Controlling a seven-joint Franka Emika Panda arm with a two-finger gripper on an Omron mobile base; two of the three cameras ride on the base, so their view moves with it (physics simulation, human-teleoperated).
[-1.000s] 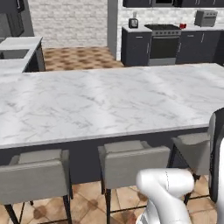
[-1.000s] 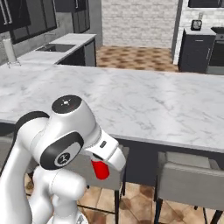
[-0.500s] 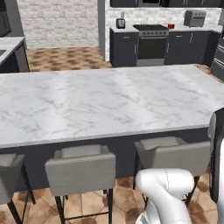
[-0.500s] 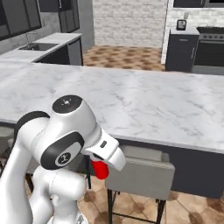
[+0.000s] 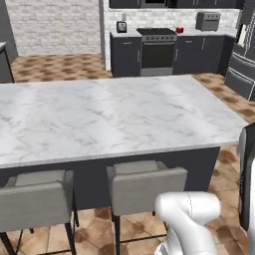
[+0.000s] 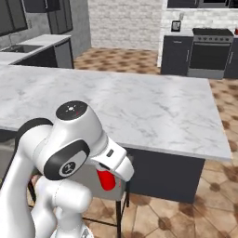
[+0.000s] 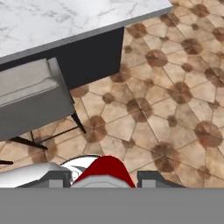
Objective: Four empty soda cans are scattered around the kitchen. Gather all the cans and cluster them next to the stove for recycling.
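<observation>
Fingers (image 7: pixel 104 177) of mine are closed on a red soda can (image 7: pixel 104 171), one dark tip on each side of it, low beside my own white arm and over the brown tiled floor (image 7: pixel 175 96). From the right base camera the same held can (image 6: pixel 107 179) shows as a red shape tucked under my wrist, below the bench edge. To the left of my fingers in the hand camera stands a grey stool (image 7: pixel 30 103), pushed up against the dark side of the marble bench (image 7: pixel 65 17), whose white top runs across above and ahead of them. From the left base camera, two grey stools (image 5: pixel 144 184) sit side by side under the bench overhang, just ahead of my arm. Well beyond my fingers, across the bench and the open floor, the stove (image 5: pixel 157 50) stands against the back wall between dark cabinets. Just to its right, on the far counter (image 5: pixel 199 34), sit two other small red cans (image 5: pixel 180 30), and farther right a toaster (image 5: pixel 207 21). To the stove's left a small dark appliance (image 5: pixel 121 26) rests on that counter.
</observation>
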